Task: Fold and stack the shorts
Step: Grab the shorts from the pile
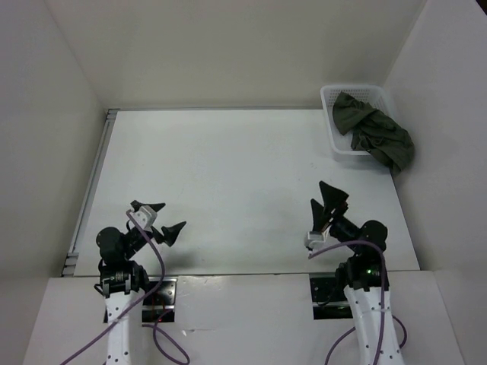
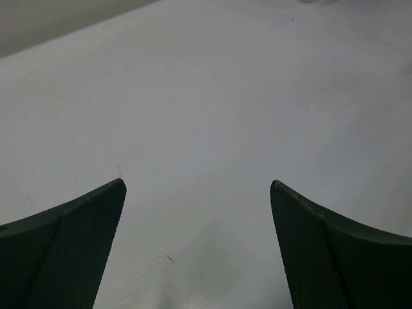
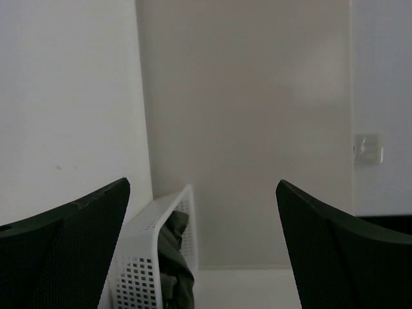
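Observation:
The dark olive-green shorts (image 1: 374,133) lie bunched in the white perforated basket (image 1: 330,114) at the table's far right and hang over its near right rim. The right wrist view shows them inside the basket (image 3: 175,257). My right gripper (image 1: 327,204) is open and empty, well short of the basket, pointing at the back wall left of it. My left gripper (image 1: 159,220) is open and empty at the near left, low over bare table (image 2: 199,193). In the right wrist view the jaws stand wide apart (image 3: 203,212).
The white table (image 1: 228,182) is enclosed by white walls at the back and both sides. A metal rail (image 1: 93,179) runs along its left edge. The basket's wall (image 3: 138,261) shows in the right wrist view.

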Action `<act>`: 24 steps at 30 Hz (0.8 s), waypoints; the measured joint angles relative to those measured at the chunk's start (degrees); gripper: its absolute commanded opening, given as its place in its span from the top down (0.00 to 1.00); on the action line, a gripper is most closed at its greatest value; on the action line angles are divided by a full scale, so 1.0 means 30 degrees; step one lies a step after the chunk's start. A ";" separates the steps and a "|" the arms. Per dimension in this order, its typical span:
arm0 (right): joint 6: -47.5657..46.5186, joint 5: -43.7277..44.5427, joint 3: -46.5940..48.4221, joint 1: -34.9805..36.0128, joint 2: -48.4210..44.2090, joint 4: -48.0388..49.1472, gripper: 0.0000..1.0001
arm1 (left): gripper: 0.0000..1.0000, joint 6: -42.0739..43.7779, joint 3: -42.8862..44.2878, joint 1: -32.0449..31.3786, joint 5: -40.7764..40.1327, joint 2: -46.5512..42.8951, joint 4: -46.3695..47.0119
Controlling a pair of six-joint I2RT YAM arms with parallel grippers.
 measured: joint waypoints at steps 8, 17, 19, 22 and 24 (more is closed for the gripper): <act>1.5176 0.8735 1.9773 0.0452 1.8790 -0.2018 0.01 | 0.01 0.0036 1.2444 -0.2579 -0.3162 1.5147 0.0532; 2.6403 1.3464 2.6869 -0.4379 3.2188 -0.7016 0.14 | 0.01 0.0044 2.4443 -0.3657 -0.8830 2.8101 -0.4022; 2.6979 1.4331 2.6935 -0.4612 3.3295 -0.7541 0.19 | 0.01 0.0044 2.3795 -0.3694 -0.8371 2.8560 -0.5486; 2.7328 1.5271 2.7394 -0.4488 3.4403 -0.7817 0.25 | 0.01 0.0036 2.3358 -0.3767 -0.7461 2.8691 -0.7074; 2.7372 1.5628 2.7766 -0.4415 3.4789 -0.7766 0.28 | 0.01 0.0044 2.3350 -0.3781 -0.6885 2.8691 -0.7446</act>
